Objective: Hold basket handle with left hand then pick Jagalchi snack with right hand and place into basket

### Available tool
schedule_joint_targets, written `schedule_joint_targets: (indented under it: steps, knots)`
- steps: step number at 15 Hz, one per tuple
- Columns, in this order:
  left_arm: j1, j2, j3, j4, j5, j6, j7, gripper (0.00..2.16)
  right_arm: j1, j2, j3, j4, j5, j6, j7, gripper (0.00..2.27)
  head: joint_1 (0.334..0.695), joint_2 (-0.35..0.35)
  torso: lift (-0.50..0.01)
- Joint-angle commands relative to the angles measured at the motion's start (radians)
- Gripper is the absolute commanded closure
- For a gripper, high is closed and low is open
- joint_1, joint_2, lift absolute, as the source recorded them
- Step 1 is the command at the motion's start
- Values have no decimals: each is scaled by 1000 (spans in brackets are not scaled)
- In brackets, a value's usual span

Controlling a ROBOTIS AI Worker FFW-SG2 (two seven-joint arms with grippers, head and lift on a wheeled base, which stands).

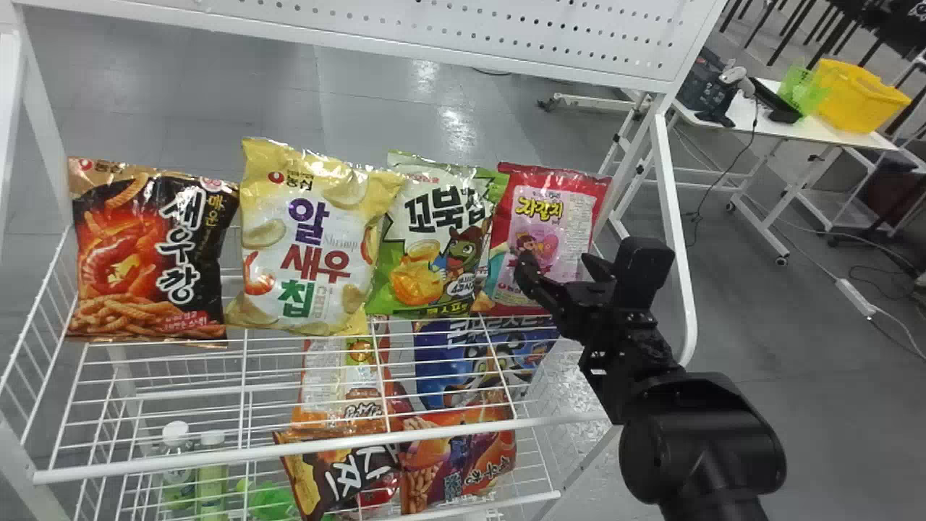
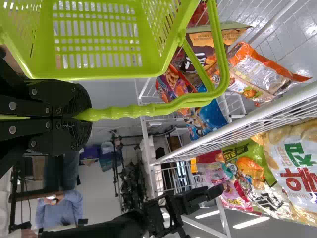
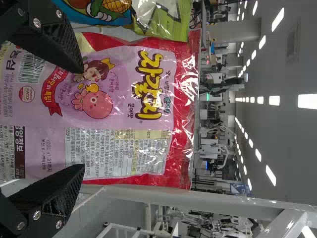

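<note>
In the head view, from the Jagalchi snack (image 1: 553,210), three bags (image 1: 311,246) are lined up toward nine o'clock on the upper shelf (image 1: 217,458). Below, further packs (image 1: 441,369) are placed toward seven to eight. A bin (image 1: 861,94) is set on a table (image 1: 734,116) toward two.

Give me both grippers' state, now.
Left gripper: closed, holding the basket handle.
Right gripper: open, in front of the Jagalchi snack, not gripping it.
</note>
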Motion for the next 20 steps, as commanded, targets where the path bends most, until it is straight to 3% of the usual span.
schedule_joint_targets:
  steps: [1, 2, 3, 4, 5, 7, 10, 13, 20]
  knots:
    - [-3, 2, 1, 1, -2, 0, 0, 1814, -20, 0, 1, 17, 5, 2, 3, 215, 695, -350, -10]
    - [-5, 2, 2, 5, -2, 0, 0, 1814, -25, 1, 3, 20, 5, 5, 4, 380, 695, -350, -10]
    - [-6, 2, 2, 9, -2, 0, 0, 1814, -30, 0, 4, 22, 5, 18, 12, 718, 695, -350, -10]
    - [-11, 3, 2, 12, -2, 0, 0, 1814, -27, 1, 7, 17, -2, 30, 18, 1308, 695, -350, -10]
    - [-14, 3, 2, 16, -2, 0, 2, 1814, -20, 1, 9, 8, -4, 33, 21, 1568, 695, -350, -10]
    - [-19, 3, 2, 19, -2, 0, 2, 1814, -14, 1, 12, 0, -4, 33, 21, 1754, 695, -350, -10]
    - [-22, 5, 2, 24, -2, 0, 3, 1814, 0, 1, 12, -7, -9, 21, 21, 1936, 695, -350, -10]
    - [-25, 3, 2, 25, -2, 0, 3, 1814, 44, 9, 9, -69, -13, 2, 6, 1949, 695, -350, -10]
    - [-20, 3, 2, 21, -4, 0, -9, 1814, 110, 11, -3, -176, -5, -10, -137, 1949, 695, -350, -10]
